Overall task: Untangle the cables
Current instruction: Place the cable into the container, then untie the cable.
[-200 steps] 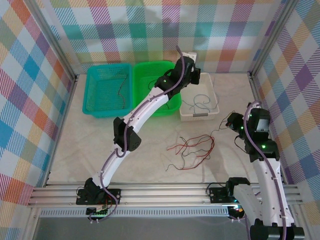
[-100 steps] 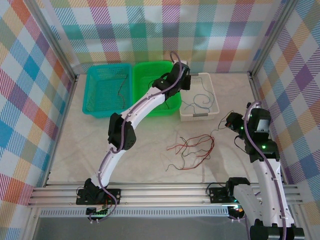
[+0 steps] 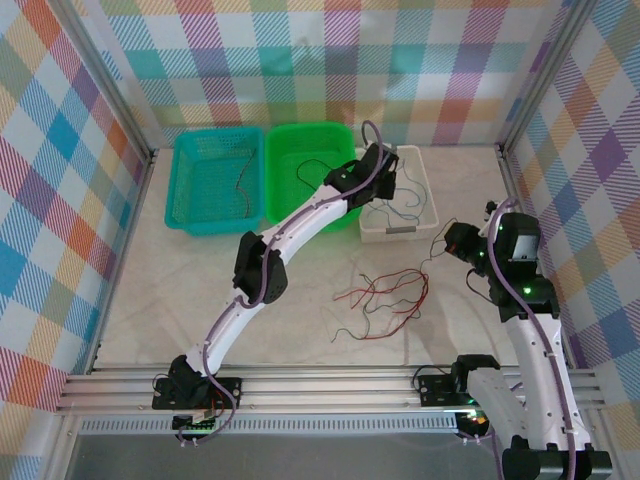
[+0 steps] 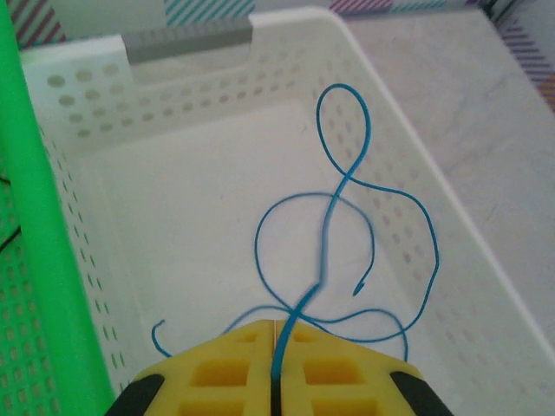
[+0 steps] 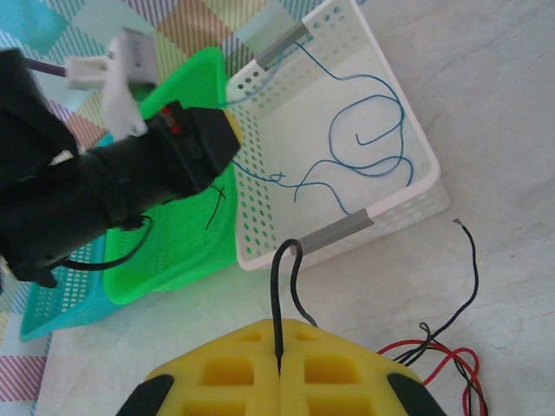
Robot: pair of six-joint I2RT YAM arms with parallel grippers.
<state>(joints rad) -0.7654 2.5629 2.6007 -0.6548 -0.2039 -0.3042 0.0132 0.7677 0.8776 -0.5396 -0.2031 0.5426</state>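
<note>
My left gripper is shut on a blue cable that hangs down into the white basket. Other blue cables lie curled on that basket's floor. From above, my left gripper sits over the white basket. My right gripper is shut on a black cable that loops up out of its fingertips. From above, my right gripper hovers right of a tangle of red and black cables on the table.
A green basket holding a thin black cable stands left of the white one. A teal basket with a brownish cable is further left. Checked walls enclose the table on three sides.
My left arm has come down over the white basket. My right gripper has shifted slightly up and left.
</note>
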